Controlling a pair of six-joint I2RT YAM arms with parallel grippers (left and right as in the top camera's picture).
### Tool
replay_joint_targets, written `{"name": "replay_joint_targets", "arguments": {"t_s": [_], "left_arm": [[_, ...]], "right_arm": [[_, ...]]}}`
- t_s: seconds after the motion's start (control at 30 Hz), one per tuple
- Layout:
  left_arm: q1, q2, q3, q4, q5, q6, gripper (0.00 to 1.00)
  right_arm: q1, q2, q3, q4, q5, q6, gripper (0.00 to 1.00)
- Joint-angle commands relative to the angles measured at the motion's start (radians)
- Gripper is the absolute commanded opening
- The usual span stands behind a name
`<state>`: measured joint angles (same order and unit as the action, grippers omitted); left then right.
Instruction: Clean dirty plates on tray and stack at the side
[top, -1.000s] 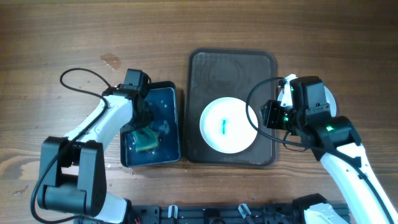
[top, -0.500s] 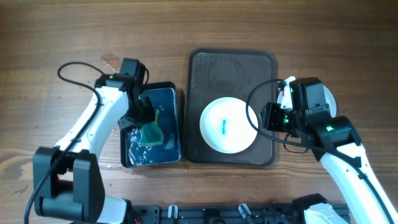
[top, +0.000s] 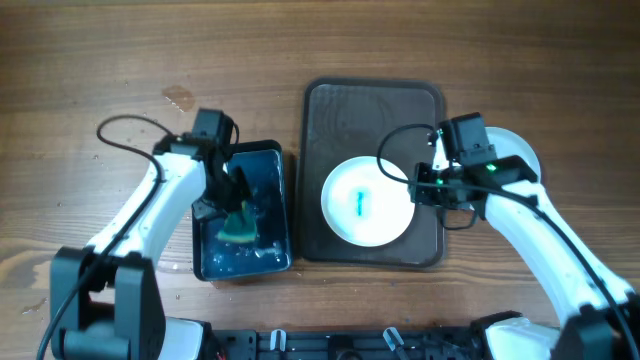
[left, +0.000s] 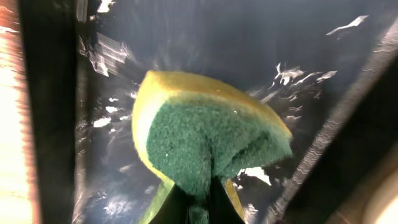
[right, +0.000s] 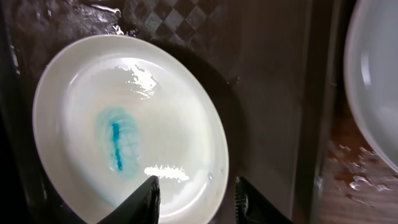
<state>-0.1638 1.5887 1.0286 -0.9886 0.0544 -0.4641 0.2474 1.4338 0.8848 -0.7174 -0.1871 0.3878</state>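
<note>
A smeared plate (top: 366, 201) sits unwiped on the tray (top: 372, 100), a white plate (top: 525, 150) off its right edge; left tool (left: 196, 202) clamps sponge (left: 205, 140), right tool (right: 196, 194) gapes.

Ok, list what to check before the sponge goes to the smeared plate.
1. Sponge gripped by left gripper: ok.
2. Sponge over the smeared plate: not ok, it hangs over the blue tray.
3. Blue smear in view at the plate's centre: ok.
4. Right gripper steadying the smeared plate: cannot tell; jaws open above its rim.
5. Stacking spot: ok, a side plate lies beside the brown tray.
</note>
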Motion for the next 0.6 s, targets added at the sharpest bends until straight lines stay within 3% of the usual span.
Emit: {"name": "replay_joint_targets", "arguments": {"t_s": [0.0, 0.1, 0.13, 0.17, 0.2, 0.23, 0.37, 0.57], "left_arm": [[-0.003, -0.107, 0.168, -0.095, -0.006, 0.063, 0.04], [-0.003, -0.175, 0.251, -0.148, 0.029, 0.069, 0.04], [-0.003, -0.19, 0.251, -0.137, 0.048, 0.068, 0.04], [-0.004, -0.196, 0.251, -0.122, 0.079, 0.068, 0.04], [-0.01, -0.195, 0.251, -0.107, 0.111, 0.068, 0.04], [-0.029, -0.186, 0.249, -0.074, 0.153, 0.068, 0.04], [-0.17, -0.102, 0.249, 0.05, 0.219, 0.028, 0.04], [-0.375, 0.108, 0.249, 0.249, 0.219, -0.083, 0.04]], "right_arm": [[-0.003, 0.132, -0.013, 0.026, -0.061, -0.037, 0.44], [-0.035, 0.224, -0.014, 0.064, -0.067, -0.041, 0.44], [-0.035, 0.241, -0.014, 0.081, -0.086, -0.051, 0.39], [-0.035, 0.249, -0.014, 0.092, -0.1, -0.051, 0.31], [-0.035, 0.256, -0.014, 0.108, -0.103, -0.049, 0.15], [-0.035, 0.262, -0.016, 0.124, -0.094, -0.046, 0.06], [-0.035, 0.277, -0.12, 0.27, -0.095, 0.014, 0.04], [-0.035, 0.256, -0.139, 0.262, -0.065, -0.003, 0.04]]}}
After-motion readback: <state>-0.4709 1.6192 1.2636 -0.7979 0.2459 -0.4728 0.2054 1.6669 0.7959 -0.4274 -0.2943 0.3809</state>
